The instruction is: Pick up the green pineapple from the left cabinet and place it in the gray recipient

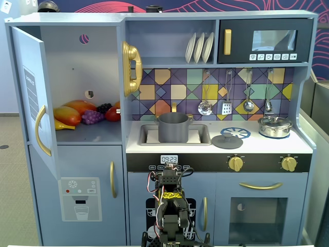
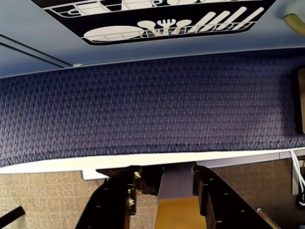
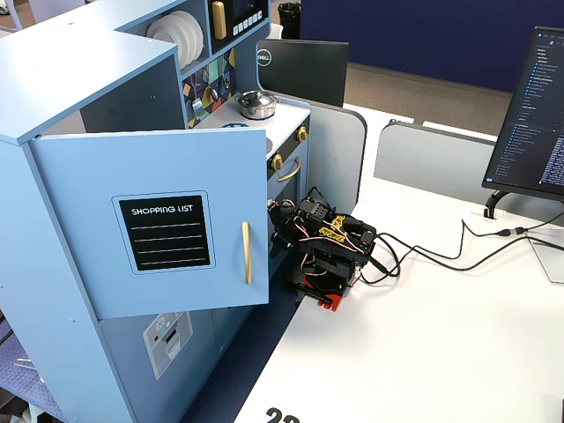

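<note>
Inside the open left cabinet (image 1: 77,67), mangoes (image 1: 69,114) and purple grapes (image 1: 92,117) crowd the shelf; the green pineapple cannot be made out. Right of it, the gray recipient (image 1: 173,127) stands in the sink (image 1: 203,135). Below, the folded arm's gripper (image 2: 164,191) shows parted, empty fingers (image 2: 112,205).

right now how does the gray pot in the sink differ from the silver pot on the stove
In a fixed view, the gray recipient is matte, tall and lidless, and it sits in the sink. The silver pot is shiny, lower and has a lid on, and it stands on the right of the counter. A separate gray lid lies between them. Both are round toy pots, and both stand upright.
</note>
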Controlling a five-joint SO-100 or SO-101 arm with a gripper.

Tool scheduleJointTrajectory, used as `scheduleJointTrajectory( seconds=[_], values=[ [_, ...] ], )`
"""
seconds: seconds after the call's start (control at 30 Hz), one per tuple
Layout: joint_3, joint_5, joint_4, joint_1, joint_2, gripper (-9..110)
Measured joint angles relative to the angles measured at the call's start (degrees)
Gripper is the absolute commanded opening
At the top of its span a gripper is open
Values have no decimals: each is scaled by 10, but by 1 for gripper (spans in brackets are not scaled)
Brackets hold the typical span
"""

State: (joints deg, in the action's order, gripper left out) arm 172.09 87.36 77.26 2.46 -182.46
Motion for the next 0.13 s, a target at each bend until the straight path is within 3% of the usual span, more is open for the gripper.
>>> scheduleJointTrajectory(
  seconds=[0.13],
  values=[
    [0, 0, 0, 0, 0, 5]
  ],
)
